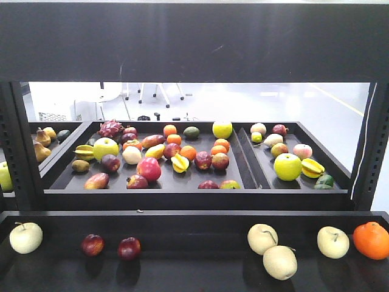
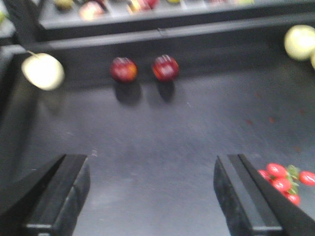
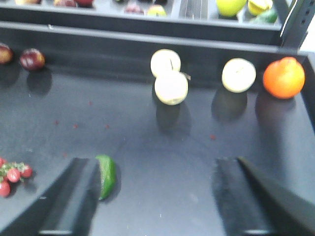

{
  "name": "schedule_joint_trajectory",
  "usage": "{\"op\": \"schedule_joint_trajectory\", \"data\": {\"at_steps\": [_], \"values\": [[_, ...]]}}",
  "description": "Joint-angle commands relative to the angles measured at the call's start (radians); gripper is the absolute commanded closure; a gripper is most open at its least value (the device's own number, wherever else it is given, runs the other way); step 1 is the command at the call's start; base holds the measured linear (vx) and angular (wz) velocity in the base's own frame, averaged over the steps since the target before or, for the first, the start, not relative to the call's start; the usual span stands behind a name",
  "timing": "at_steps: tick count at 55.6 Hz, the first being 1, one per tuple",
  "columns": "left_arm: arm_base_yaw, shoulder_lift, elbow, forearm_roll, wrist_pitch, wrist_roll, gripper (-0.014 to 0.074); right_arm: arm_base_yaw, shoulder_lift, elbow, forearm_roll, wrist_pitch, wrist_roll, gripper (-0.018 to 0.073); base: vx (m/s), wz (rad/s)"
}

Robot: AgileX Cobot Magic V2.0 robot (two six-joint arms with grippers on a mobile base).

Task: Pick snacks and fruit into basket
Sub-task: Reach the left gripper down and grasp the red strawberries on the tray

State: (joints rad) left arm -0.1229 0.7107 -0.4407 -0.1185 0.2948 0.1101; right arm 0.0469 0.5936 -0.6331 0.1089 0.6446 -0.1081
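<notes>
A matte black shelf floor (image 1: 194,277) is lying under everything, and the wrist views are showing it scuffed and dotted with tiny red flecks. Behind and above it, a black upper tray (image 1: 152,186) is holding a crowd of mixed fruit. Beyond that a bright room is showing, with a pale floor (image 1: 273,100) and white chair legs (image 1: 152,94).

A red pair (image 1: 129,248) of dark round fruit is sitting on the shelf floor near its back wall. Left of the red pair a pale apple (image 1: 25,237) is resting. Well to the right of the pair, two pale apples (image 1: 262,238) are sitting close together and seem to be touching. A further pale apple (image 1: 333,242) is sitting beyond them, and an orange (image 1: 371,240) is farthest right.

The left wrist view is adding what the front view is not showing. The left gripper (image 2: 152,196) is hanging nearer the camera than the red pair, its jaws spread wide and gripping nothing. A cluster of small red fruits (image 2: 285,179) with green stems is lying to the right of and nearer than the pair.

The right wrist view is showing the right gripper (image 3: 157,201), likewise wide apart and empty. A green piece (image 3: 107,174) is lying right beside one finger, far right of the pair; whether it is touching the finger is unclear.
</notes>
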Motion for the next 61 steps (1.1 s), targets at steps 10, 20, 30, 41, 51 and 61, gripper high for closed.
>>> {"op": "schedule_joint_trajectory", "data": {"at_steps": [10, 20, 30, 41, 51, 61], "values": [[-0.165, 0.319, -0.210, -0.014, -0.077, 0.113, -0.0008, -0.001, 0.011, -0.029, 0.004, -0.073, -0.014, 0.0100, 0.00, 0.00], [-0.278, 0.594, -0.357, -0.014, 0.005, 0.123, -0.0004, -0.001, 0.011, -0.029, 0.004, -0.074, -0.014, 0.0100, 0.00, 0.00], [-0.351, 0.838, -0.501, -0.014, 0.082, 0.141, 0.0003, -0.001, 0.011, -0.029, 0.004, -0.074, -0.014, 0.0100, 0.00, 0.00], [-0.387, 1.054, -0.685, -0.015, 0.227, 0.291, 0.0003, -0.001, 0.011, -0.029, 0.004, -0.070, -0.014, 0.0100, 0.00, 0.00], [-0.394, 1.204, -0.858, -0.089, 0.440, 0.470, 0.0003, -0.001, 0.011, -0.029, 0.004, -0.041, -0.014, 0.0100, 0.00, 0.00], [-0.398, 1.303, -0.978, -0.209, 0.477, 0.672, 0.0003, -0.001, 0.011, -0.029, 0.004, -0.038, -0.014, 0.0100, 0.00, 0.00]]}}
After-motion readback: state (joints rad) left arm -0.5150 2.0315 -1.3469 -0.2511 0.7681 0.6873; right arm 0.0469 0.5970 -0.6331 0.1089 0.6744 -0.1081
